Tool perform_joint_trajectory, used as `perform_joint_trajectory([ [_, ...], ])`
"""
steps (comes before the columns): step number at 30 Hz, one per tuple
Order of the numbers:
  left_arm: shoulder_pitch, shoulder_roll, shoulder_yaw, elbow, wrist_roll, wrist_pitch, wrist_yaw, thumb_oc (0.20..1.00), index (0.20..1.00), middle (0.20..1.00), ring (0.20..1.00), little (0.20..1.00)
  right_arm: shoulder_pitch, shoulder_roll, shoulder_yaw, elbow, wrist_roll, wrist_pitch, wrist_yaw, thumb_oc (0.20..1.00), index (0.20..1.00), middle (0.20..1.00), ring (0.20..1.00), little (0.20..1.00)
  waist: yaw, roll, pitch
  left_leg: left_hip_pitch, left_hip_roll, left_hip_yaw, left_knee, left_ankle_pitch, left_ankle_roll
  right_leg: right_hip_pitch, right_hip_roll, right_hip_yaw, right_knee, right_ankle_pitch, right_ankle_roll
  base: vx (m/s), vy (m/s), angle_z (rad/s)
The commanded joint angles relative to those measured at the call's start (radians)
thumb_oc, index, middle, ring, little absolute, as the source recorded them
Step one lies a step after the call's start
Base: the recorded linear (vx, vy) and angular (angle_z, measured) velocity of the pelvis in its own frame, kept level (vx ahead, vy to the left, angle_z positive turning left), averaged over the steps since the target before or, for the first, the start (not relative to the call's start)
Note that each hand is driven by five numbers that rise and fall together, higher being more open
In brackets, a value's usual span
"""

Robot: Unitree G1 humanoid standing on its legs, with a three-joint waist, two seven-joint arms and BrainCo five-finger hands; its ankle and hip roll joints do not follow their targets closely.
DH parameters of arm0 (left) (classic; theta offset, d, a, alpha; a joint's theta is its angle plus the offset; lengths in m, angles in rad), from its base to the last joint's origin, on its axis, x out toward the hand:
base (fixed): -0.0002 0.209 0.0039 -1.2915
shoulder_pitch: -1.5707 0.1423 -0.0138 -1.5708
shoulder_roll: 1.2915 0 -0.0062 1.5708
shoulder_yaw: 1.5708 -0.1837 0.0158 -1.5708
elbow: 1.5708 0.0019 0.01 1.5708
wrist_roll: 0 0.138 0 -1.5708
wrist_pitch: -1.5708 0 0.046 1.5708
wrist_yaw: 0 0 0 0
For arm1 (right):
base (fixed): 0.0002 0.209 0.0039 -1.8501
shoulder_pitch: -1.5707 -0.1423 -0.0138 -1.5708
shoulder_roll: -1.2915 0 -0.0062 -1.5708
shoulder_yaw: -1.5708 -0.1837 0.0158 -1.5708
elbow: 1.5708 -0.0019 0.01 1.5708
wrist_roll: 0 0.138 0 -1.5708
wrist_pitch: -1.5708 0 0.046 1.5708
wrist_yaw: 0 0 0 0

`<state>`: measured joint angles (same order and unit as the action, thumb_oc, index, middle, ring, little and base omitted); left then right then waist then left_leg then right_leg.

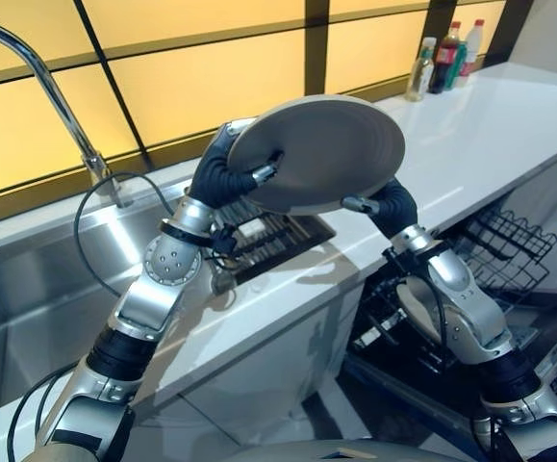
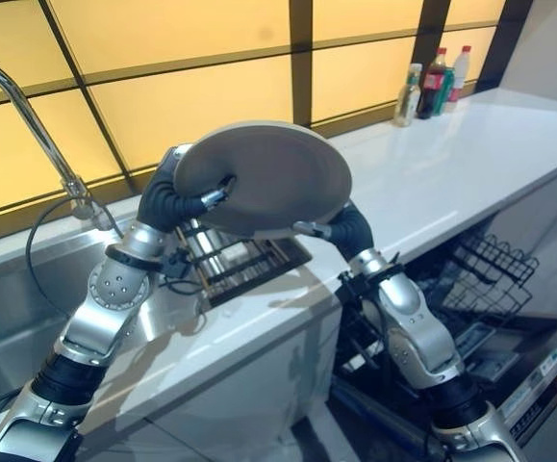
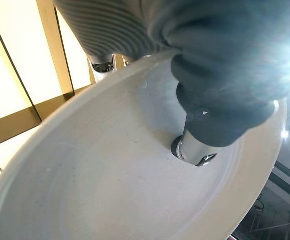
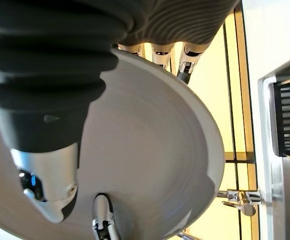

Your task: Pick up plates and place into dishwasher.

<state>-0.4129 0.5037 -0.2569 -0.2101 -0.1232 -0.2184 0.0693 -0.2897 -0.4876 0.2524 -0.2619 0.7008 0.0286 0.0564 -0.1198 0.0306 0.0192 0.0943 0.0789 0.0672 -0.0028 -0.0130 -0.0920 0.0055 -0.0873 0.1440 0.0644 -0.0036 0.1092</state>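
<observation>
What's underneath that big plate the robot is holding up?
Below the plate, held by the left hand with the right hand open around its edge, lies a white counter with a dark slatted rack. The plate hides part of the rack.

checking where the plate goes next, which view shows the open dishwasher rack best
The left eye view: the dishwasher rack lies open below the counter. The right eye view shows the same. The left wrist view catches a blurred corner; the right wrist view shows the plate.

You see two silver-grey arms with rounded metal segments, black ribbed bands at the elbows and a ring of small screws on the left forearm's round joint. Each robot hand, left [image 1: 222,173] and right [image 1: 386,205], wears a dark ribbed cover at the wrist. The fingers [image 4: 185,61] are silver with dark tips.
</observation>
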Motion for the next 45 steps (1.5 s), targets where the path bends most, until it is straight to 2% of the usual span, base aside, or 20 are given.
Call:
perform_joint_trajectory([
  [1,-0.097,-0.005,-0.016,0.001,-0.037,-0.017,0.005,0.200,0.200,0.200,0.200,0.200,-0.100,0.034,-0.009,-0.086,0.017,-0.058,0.018,0.589,0.589,0.589,0.589,0.589,-0.004,-0.035,-0.006,-0.040,-0.069,-0.032,0.077,-0.093,0.087,-0.025,0.000,0.003,0.033,-0.005,0.055,0.00,0.000,0.00],
  [2,-0.098,-0.013,-0.023,0.001,-0.036,-0.014,0.002,0.200,0.200,0.200,0.200,0.200,-0.104,0.040,-0.005,-0.086,0.008,-0.060,0.015,0.219,0.219,0.219,0.219,0.219,-0.003,-0.035,-0.005,-0.041,-0.069,-0.032,0.078,-0.095,0.088,-0.025,-0.001,0.003,0.034,-0.005,0.055,0.00,0.000,0.00],
  [6,-0.096,-0.037,-0.040,0.002,-0.014,-0.003,-0.008,0.200,0.200,0.200,0.200,0.200,-0.113,0.044,0.008,-0.082,-0.026,-0.043,0.033,0.200,0.200,0.200,0.200,0.200,-0.005,-0.035,-0.005,-0.038,-0.070,-0.029,0.079,-0.096,0.090,-0.025,0.001,0.007,0.036,-0.007,0.054,0.00,0.000,0.00],
  [14,-0.106,-0.022,-0.038,0.005,-0.045,-0.011,-0.001,0.200,0.200,0.200,0.200,0.200,-0.082,-0.006,-0.010,-0.079,-0.042,-0.037,0.088,0.200,0.200,0.200,0.200,0.200,-0.023,-0.036,-0.004,-0.029,-0.066,-0.010,0.073,-0.095,0.093,-0.029,0.002,0.018,0.039,-0.003,0.058,0.00,0.000,0.00],
  [17,-0.094,-0.016,-0.028,0.000,-0.033,-0.013,-0.011,0.200,0.200,0.200,0.200,0.200,-0.046,-0.022,-0.043,-0.077,0.011,-0.032,0.097,0.200,0.200,0.200,0.200,0.200,-0.033,-0.034,-0.003,-0.025,-0.064,-0.001,0.071,-0.094,0.093,-0.030,0.003,0.022,0.041,-0.001,0.059,-0.01,0.005,-0.05],
  [21,-0.090,-0.027,-0.031,0.038,-0.095,0.000,-0.012,0.200,0.200,0.200,0.200,0.200,0.018,-0.005,-0.105,-0.044,0.080,-0.078,0.071,0.200,0.200,0.200,0.200,0.200,-0.055,-0.033,-0.001,-0.018,-0.060,0.015,0.066,-0.094,0.097,-0.036,0.007,0.035,0.042,0.003,0.062,-0.02,-0.006,-0.03],
  [23,-0.081,-0.049,-0.032,0.059,-0.151,0.008,-0.016,0.592,0.592,0.592,0.592,0.592,0.052,0.015,-0.146,-0.032,0.074,-0.120,0.037,0.200,0.200,0.200,0.200,0.200,-0.069,-0.031,0.002,-0.016,-0.058,0.027,0.068,-0.096,0.100,-0.041,0.010,0.046,0.043,0.006,0.063,-0.03,-0.018,-0.04],
  [24,-0.070,-0.064,-0.028,0.068,-0.168,0.006,-0.017,1.000,1.000,1.000,1.000,1.000,0.074,0.027,-0.172,-0.036,0.064,-0.135,0.025,0.200,0.200,0.200,0.200,0.200,-0.078,-0.030,0.004,-0.015,-0.058,0.032,0.071,-0.099,0.102,-0.045,0.013,0.053,0.047,0.008,0.063,-0.03,-0.017,-0.13],
  [27,-0.011,-0.109,-0.008,0.058,-0.236,0.005,-0.039,1.000,1.000,1.000,1.000,1.000,0.165,0.055,-0.254,-0.065,0.016,-0.192,-0.004,0.200,0.200,0.200,0.200,0.200,-0.103,-0.027,0.015,-0.012,-0.058,0.044,0.073,-0.105,0.109,-0.057,0.019,0.072,0.058,0.011,0.063,-0.03,-0.012,-0.24],
  [31,0.050,-0.160,-0.005,0.027,-0.292,0.009,-0.059,1.000,1.000,1.000,1.000,1.000,0.243,0.068,-0.330,-0.069,-0.010,-0.223,-0.032,0.200,0.200,0.200,0.200,0.200,-0.137,-0.028,0.030,-0.004,-0.055,0.071,0.077,-0.115,0.117,-0.069,0.024,0.089,0.060,0.016,0.065,-0.04,-0.014,-0.22],
  [37,0.061,-0.155,-0.031,-0.010,-0.285,0.049,-0.052,1.000,1.000,1.000,1.000,1.000,0.298,0.039,-0.402,-0.050,-0.014,-0.235,-0.098,0.200,0.200,0.200,0.200,0.200,-0.169,-0.030,0.039,0.011,-0.049,0.089,0.051,-0.105,0.114,-0.070,0.027,0.101,0.044,0.033,0.073,-0.03,-0.041,-0.20],
  [39,0.050,-0.153,-0.040,0.000,-0.310,0.061,-0.051,1.000,1.000,1.000,1.000,1.000,0.330,0.036,-0.441,-0.034,-0.081,-0.277,-0.151,0.200,0.200,0.200,0.200,0.200,-0.188,-0.029,0.040,0.013,-0.046,0.097,0.040,-0.100,0.115,-0.081,0.026,0.106,0.048,0.045,0.079,-0.03,-0.066,-0.11],
  [41,0.040,-0.161,-0.047,0.013,-0.331,0.068,-0.048,1.000,1.000,1.000,1.000,1.000,0.342,0.036,-0.464,-0.023,-0.110,-0.291,-0.184,0.200,0.200,0.200,0.200,0.200,-0.204,-0.028,0.045,0.015,-0.047,0.103,0.036,-0.102,0.119,-0.094,0.027,0.113,0.055,0.052,0.083,-0.03,-0.054,-0.04],
  [45,0.015,-0.191,-0.077,0.035,-0.370,0.084,-0.037,1.000,1.000,1.000,1.000,1.000,0.340,0.052,-0.471,-0.010,-0.161,-0.284,-0.217,0.200,0.200,0.200,0.200,0.200,-0.232,-0.026,0.057,0.023,-0.050,0.128,0.042,-0.117,0.127,-0.120,0.026,0.123,0.071,0.066,0.092,-0.01,-0.050,-0.14],
])
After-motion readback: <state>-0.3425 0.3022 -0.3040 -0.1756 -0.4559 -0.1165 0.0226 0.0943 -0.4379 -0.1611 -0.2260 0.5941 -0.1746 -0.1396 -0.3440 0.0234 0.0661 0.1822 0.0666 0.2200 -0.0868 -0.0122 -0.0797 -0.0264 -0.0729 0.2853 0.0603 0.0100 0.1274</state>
